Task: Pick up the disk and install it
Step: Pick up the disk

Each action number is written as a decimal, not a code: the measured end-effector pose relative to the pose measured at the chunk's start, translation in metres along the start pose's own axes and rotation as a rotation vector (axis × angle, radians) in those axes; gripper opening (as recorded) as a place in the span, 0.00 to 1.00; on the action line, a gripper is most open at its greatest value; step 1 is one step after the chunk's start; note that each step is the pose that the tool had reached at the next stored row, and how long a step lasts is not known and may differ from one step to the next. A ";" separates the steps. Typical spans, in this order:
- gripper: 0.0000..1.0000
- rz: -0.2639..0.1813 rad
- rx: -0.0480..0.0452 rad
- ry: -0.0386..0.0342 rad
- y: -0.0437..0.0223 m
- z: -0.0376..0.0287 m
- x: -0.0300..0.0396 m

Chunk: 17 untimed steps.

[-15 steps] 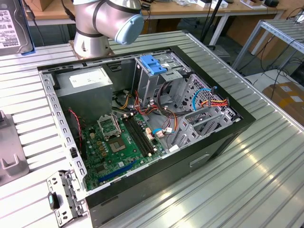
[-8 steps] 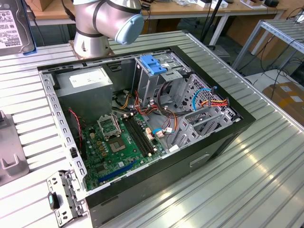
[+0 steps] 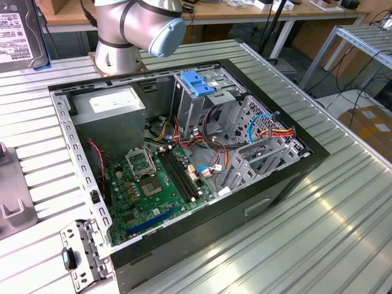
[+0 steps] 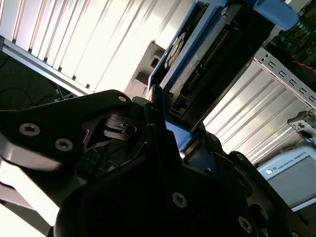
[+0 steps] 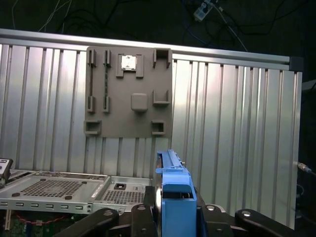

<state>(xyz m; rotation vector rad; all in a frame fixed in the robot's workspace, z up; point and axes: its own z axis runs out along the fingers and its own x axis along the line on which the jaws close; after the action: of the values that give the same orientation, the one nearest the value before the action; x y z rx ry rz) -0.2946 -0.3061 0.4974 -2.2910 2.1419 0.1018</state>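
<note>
In the exterior view, the case (image 3: 263, 205) is lying mid-frame on the table (image 3: 343, 233). The disk (image 3: 17, 30) is sitting in the frame's upper left corner.

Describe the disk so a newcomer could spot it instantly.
In both wrist views, above the ribbed table, find the black gripper. The slab clamped in it is the disk: grey metal in a light-blue carrier, unlike the all-grey fixture plate lying on that table.

Open computer case (image 3: 278, 190) lies on ribbed metal table (image 3: 331, 245), centre frame. Inside: motherboard (image 3: 147, 196) lower left, power supply (image 3: 110, 107) upper left, blue latch (image 3: 199, 82) atop drive cage (image 3: 205, 113). Top centre: robot arm (image 3: 138, 24). Upper-left corner: disk (image 3: 15, 30), cut by frame edge.
</note>
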 end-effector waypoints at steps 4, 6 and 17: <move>0.37 0.000 -0.0001 0.0000 -0.0023 -0.0001 0.0002; 0.37 0.000 0.0000 0.0000 -0.0034 -0.0001 0.0002; 0.37 0.000 0.0000 0.0000 -0.0096 -0.0002 0.0007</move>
<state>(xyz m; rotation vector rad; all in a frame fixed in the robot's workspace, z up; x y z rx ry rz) -0.2850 -0.3061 0.4973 -2.2910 2.1419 0.1018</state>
